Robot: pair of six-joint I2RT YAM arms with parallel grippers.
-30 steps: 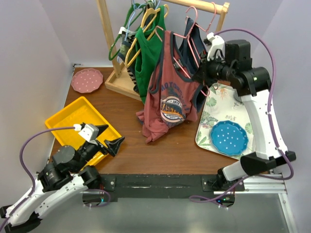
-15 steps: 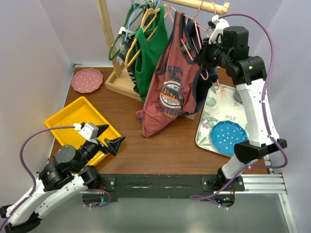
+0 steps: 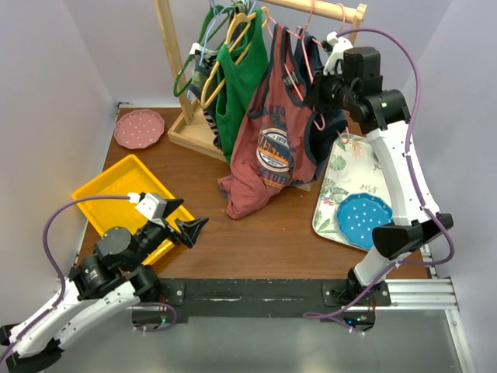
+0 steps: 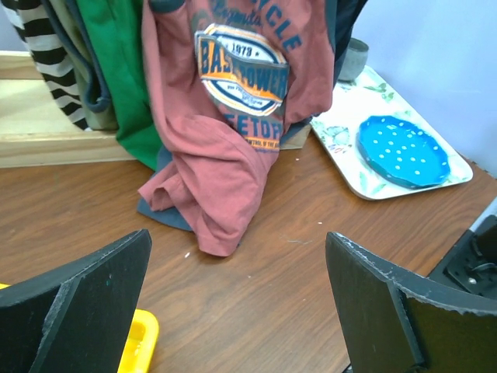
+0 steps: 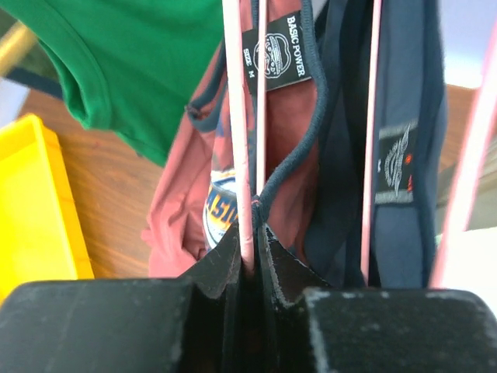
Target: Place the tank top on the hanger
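Progress: right gripper [image 5: 250, 242], clamped on the hanger [image 5: 236, 116], has moved the tank top [image 3: 273, 148] toward the rack rail [image 3: 326, 9]. Its hem touches the table [image 3: 256, 241] at far middle. Left gripper [image 4: 238, 235] stands open. Letting go probably remains.

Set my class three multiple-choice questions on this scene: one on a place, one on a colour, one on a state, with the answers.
1. The blue plate lies: A on the floor; B on the floral tray; C in a gripper.
2. The hanger clamped by the right gripper is: A yellow; B green; C pink.
3. The left gripper is: A open and empty; B shut on cloth; C shut on a hanger.

Answers:
B, the plate sits on the tray's near end.
C, the right wrist view shows pink wire between the shut fingers.
A, its fingers stand wide apart with nothing between them.
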